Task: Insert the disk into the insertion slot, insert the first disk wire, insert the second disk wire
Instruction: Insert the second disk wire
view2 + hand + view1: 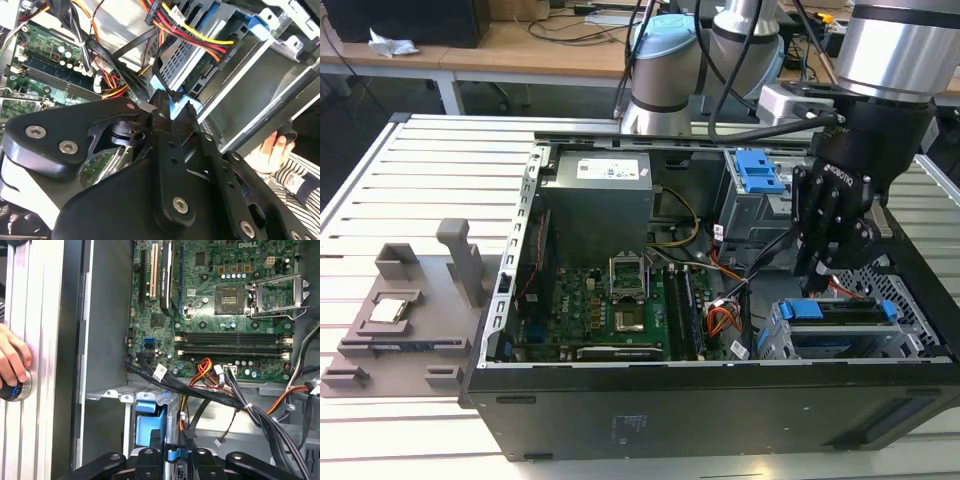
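Inside the open computer case (700, 420), the insertion slot (778, 338) already held the disk (840, 312), its blue bracket showing at the slot's mouth. Just above the slot hung the gripper (820, 270), clenched on a black wire plug (180, 104).

Risks, as judged: the plug could meet the disk askew and bend, and the loose cables (240, 402) beside the slot could snag the fingers.

The gripper hid the socket behind the slot, and the plug's orientation could not be made out.
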